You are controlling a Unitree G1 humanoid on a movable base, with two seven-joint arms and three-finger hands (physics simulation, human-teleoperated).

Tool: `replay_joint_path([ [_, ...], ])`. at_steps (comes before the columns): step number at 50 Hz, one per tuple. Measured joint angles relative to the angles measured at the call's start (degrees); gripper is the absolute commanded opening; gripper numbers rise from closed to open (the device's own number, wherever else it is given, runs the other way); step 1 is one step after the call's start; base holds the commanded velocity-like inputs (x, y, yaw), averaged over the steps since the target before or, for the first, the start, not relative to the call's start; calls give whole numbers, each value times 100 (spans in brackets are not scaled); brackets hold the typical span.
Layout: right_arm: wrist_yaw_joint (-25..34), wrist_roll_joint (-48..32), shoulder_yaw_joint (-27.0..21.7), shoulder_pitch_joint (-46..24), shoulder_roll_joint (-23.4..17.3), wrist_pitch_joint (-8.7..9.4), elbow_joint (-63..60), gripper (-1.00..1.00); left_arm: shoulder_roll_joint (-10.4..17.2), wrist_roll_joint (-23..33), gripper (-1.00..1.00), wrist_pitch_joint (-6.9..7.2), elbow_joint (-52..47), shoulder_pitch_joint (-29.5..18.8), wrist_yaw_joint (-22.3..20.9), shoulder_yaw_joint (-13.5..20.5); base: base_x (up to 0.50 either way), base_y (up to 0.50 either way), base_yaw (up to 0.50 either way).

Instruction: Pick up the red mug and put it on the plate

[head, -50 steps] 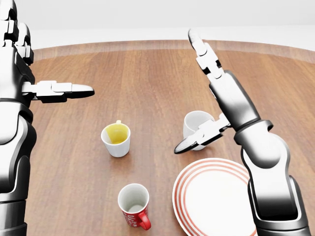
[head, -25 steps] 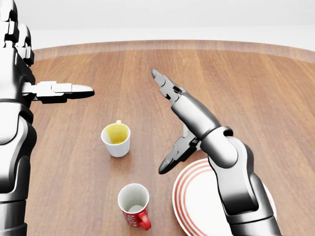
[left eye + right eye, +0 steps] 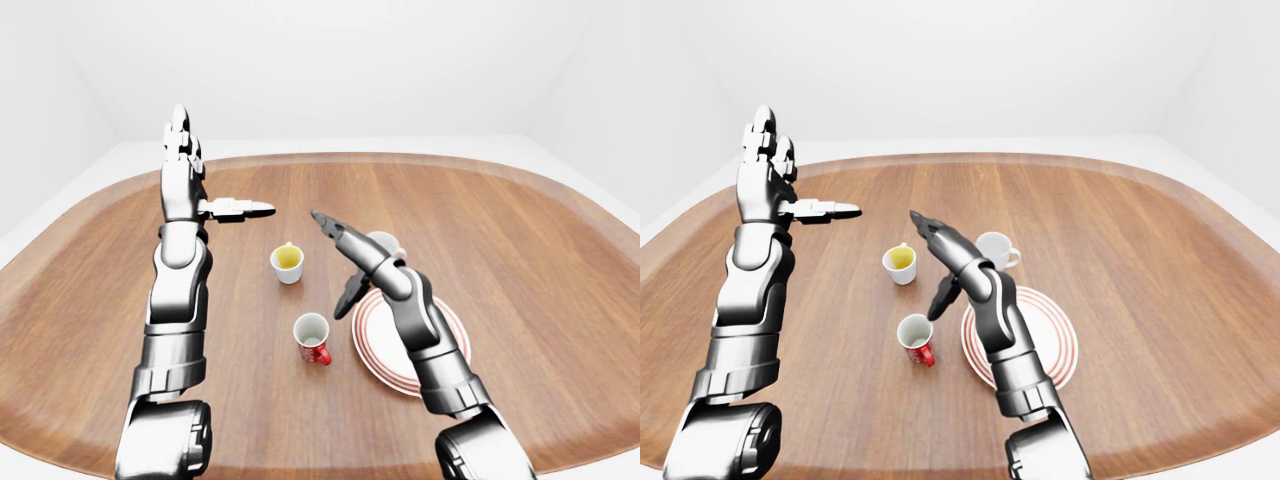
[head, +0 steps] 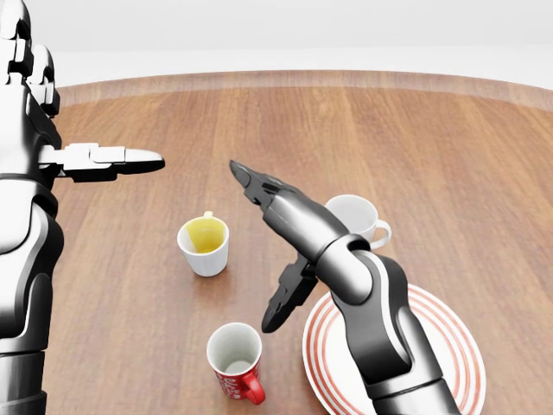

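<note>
My left hand (image 4: 86,160) stays raised at the head view's left, fingers spread, holding nothing. The white cup (image 4: 206,245) with the yellow inside seems empty of liquid. The red mug (image 4: 236,361) stands upright and empty at the bottom, just left of the plate (image 4: 449,346). My right hand (image 4: 276,251) has swung leftward and lower over the last second, fingers open, now above the mug, so the grasp looks near. The white mug (image 4: 361,218) is uncovered again; the plate carries nothing.
</note>
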Motion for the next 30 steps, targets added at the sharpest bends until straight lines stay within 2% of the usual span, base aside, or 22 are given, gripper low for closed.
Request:
replay_joint_path([
  [30, 13, -697, 341, 196, 445, 0, 813, 100, 9, -63, 100, 0, 26, 68, -4, 30, 0, 0, 0],
])
